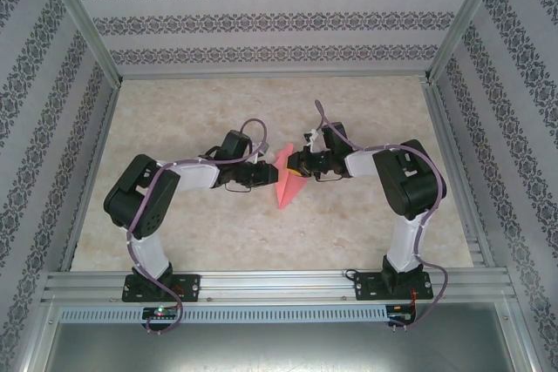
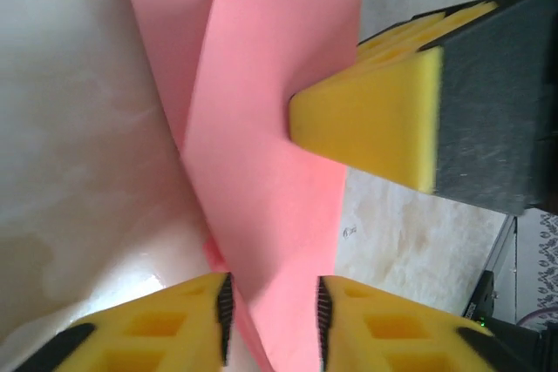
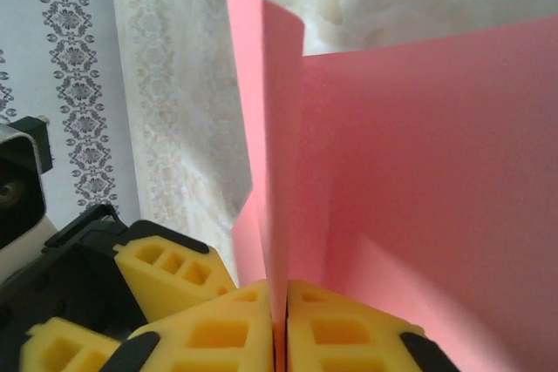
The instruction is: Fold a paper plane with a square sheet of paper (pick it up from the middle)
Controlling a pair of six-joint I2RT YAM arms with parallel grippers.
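**Two arms meet over the pink paper at mid-counter**

From above, the pink paper sits near the middle of the counter, between the two arms. It is already creased into a narrow wedge, with its pointed tip aimed toward the arm bases. Its wider end is tucked under the two wrists, so whether that end is lifted off the surface cannot be told.

The right gripper reaches in from the right. In its own wrist view the right gripper has its yellow fingers pressed tight together with a flap of the paper pinched between them. The flap stands up from the pinch and curls over at its top edge. To the left of them in that view, the left arm's yellow fingers are close by.

The left gripper comes in from the other side. In its wrist view the left gripper is released, with a clear gap between its fingers. A strip of the paper runs through that gap (it looks loose there, not squeezed). A long crease runs down the sheet. One yellow fingertip of the right arm touches the sheet's right-hand edge in that picture.

The marbled counter shows pale around the paper.
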